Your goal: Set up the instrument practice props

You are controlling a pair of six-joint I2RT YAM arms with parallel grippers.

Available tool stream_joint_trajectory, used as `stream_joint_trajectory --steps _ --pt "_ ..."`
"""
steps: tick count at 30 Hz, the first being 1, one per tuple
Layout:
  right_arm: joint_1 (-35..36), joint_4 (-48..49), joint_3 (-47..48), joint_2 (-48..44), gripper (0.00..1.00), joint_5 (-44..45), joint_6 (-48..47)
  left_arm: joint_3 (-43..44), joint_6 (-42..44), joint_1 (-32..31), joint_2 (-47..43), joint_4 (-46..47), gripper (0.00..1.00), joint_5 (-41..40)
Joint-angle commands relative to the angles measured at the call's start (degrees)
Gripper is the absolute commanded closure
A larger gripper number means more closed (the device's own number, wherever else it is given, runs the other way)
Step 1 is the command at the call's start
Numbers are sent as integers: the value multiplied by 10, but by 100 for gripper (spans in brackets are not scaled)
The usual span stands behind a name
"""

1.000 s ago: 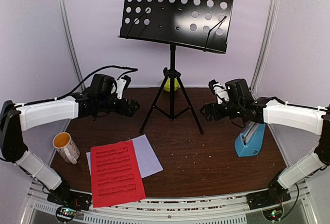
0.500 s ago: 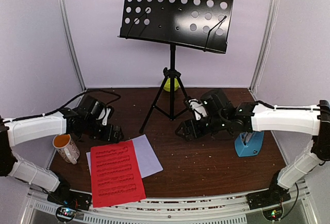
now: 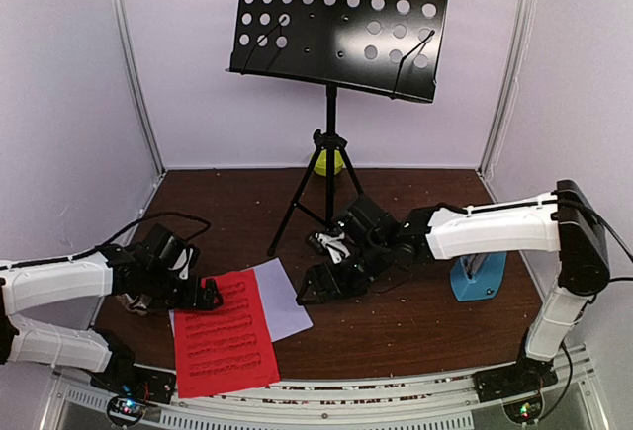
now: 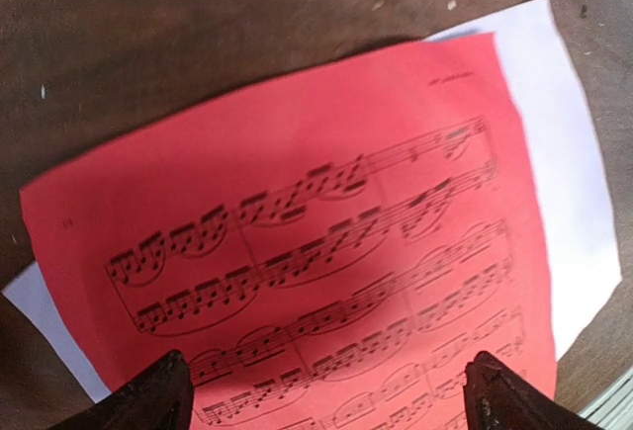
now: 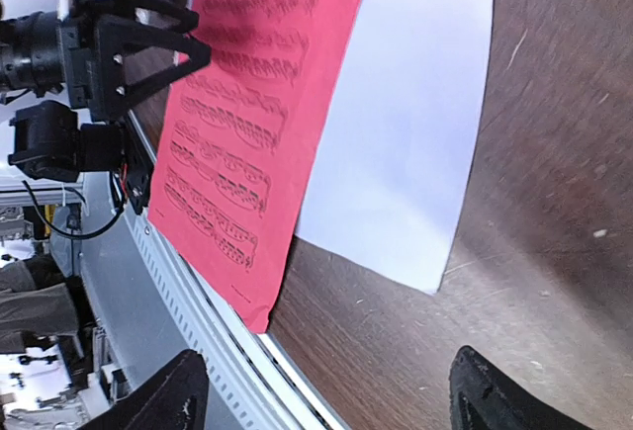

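Top external view has both arms low over the paper at the front-left of the table (image 3: pixel 415 321). The left gripper (image 3: pixel 204 295) is at the far edge of the red music sheet (image 3: pixel 226 336), and the right gripper (image 3: pixel 315 289) is just beside the white music sheet (image 3: pixel 287 297) lying under it. Both pincers are spread wide, holding nothing. The music stand (image 3: pixel 341 20) is bare at the back, and the blue metronome (image 3: pixel 478 277) sits to the right. Flat paper offers no edge, so I'd worry that a pinch slides or crumples the sheets. It could also lift both, since the red overlaps the white. Two arms closing on one stack might bump.
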Motion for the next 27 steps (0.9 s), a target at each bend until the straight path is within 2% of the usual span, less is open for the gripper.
stream_joint_trajectory --steps 1,7,11,18,21,27 --pt "16 32 23 47 16 -72 46 -45 -63 -4 -13 54 2 14" --pt "23 76 1 75 17 -94 83 -84 -124 -33 10 148 2 31" --pt "22 113 -22 82 18 -96 110 -61 -149 -51 82 207 2 39" --pt "4 94 -40 75 22 -55 115 16 -153 -64 202 277 2 68" --pt "-16 76 -47 69 23 -29 121 37 -154 -64 233 302 2 84" --pt "-36 101 -31 95 23 -3 167 39 -150 -64 240 314 2 95"
